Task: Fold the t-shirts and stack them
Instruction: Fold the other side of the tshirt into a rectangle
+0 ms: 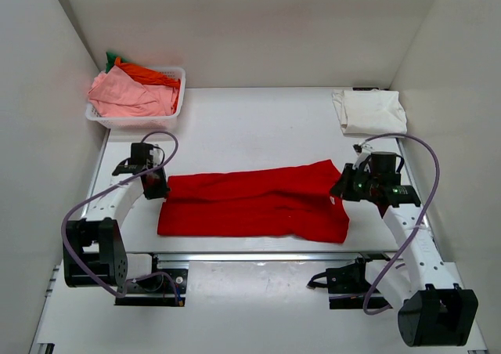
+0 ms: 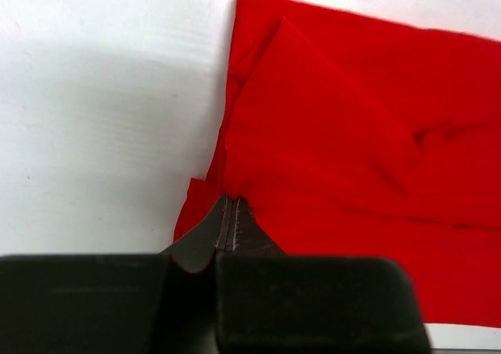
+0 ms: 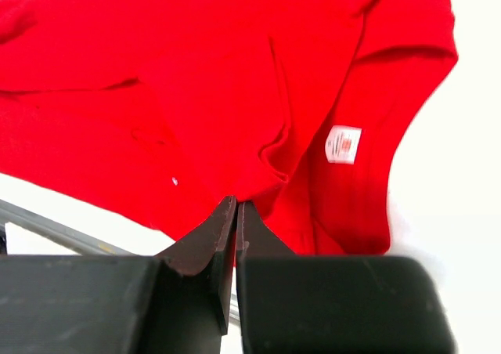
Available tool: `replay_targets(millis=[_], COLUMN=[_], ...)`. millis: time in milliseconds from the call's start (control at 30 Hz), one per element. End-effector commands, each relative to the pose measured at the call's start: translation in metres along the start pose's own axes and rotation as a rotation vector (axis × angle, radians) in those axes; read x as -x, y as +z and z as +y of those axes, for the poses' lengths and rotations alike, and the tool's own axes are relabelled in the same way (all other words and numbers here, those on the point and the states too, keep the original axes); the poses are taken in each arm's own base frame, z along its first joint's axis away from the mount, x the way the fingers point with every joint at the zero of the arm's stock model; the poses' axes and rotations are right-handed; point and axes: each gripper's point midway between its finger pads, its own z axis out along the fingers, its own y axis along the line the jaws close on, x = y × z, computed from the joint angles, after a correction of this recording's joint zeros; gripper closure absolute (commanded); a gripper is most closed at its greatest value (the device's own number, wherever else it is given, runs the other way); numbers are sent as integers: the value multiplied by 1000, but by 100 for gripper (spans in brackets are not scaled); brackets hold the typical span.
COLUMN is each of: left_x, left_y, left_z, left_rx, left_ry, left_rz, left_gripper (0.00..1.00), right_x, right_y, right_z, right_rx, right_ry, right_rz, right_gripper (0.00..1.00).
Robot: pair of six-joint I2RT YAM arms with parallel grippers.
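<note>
Pinching opposite ends of red t-shirt, left hand sits near basket, right hand near white t-shirt.

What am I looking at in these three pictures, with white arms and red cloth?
These are two robot arms bolted to a table, each ending in a two-finger gripper. The wide picture comes from a camera above and behind them; the other two come from cameras on the wrists. A red tee lies spread in the middle. The left gripper pinches its left end, the right gripper its right end, both shut on the cloth. Far right lies a folded cream tee; far left, a basket holds a pink tee, an orange tee and a green tee.
</note>
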Motion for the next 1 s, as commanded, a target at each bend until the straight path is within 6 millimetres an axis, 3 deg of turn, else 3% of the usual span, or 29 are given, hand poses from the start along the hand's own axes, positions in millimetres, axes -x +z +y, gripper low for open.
replay_targets(millis=[0,367,667,700,767,867,967], left_x=[-5,11,14,15,15,46,72], left_y=[-1,5,5,4,0,-28,-50], left_z=[5,16,14,13,10,1,-13], left_rx=[30,70,56,51,40,7,-49], left_ry=[-11,-47,-65,-64,-68,-95,-110], left_rz=[-1,-38,-49,-48,-48,-170,-251], left_gripper=[100,100,100,94,63,54,54], right_x=[-4,-15,1,3,4,10,11], right_y=[-3,-8,-22,-23,-24,-29,-31], right_z=[3,15,20,22,24,28,32], right_rx=[12,38,44,46,50,51,62], right_ry=[-30,-15,-21,-27,-31,-36,-36], right_rz=[-9,18,-25,-32,-27,-45,-41], right_gripper=[100,100,100,100,100,100,100])
